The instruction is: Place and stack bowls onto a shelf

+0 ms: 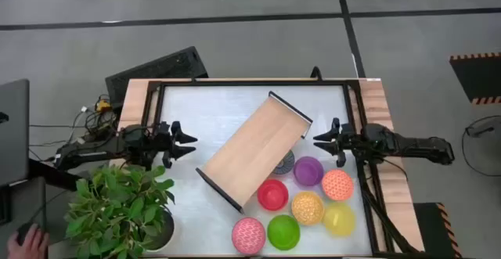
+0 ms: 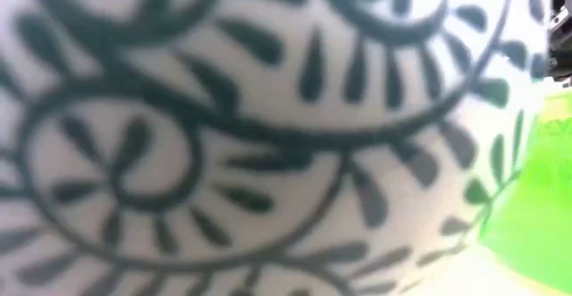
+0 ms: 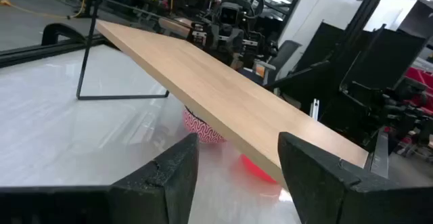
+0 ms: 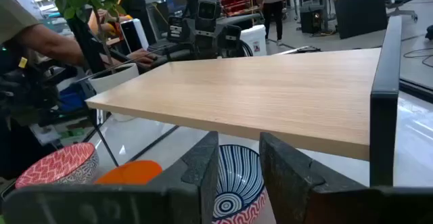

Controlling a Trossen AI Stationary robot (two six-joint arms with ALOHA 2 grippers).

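The shelf (image 1: 254,149), a light-wood board with black end frames, stands slantwise across the middle of the table on its frames. Several bowls sit near its right side: blue-grey (image 1: 286,163) half under the board, purple (image 1: 308,170), orange lattice (image 1: 337,185), red (image 1: 272,194), yellow-orange lattice (image 1: 308,207), yellow (image 1: 339,219), green (image 1: 283,232), pink lattice (image 1: 248,235). My left gripper (image 1: 188,142) hovers open left of the shelf (image 3: 230,95). My right gripper (image 1: 319,138) hovers open at the shelf's far right end, facing the board (image 4: 270,95) and the blue-grey bowl (image 4: 233,183).
A potted plant (image 1: 117,204) stands at the table's near left corner; the pink lattice bowl's patterned outside (image 2: 223,135) fills the low view. A person's hand (image 1: 27,239) shows beyond the near left edge. Bare white tabletop (image 1: 219,106) lies on the far side of the shelf.
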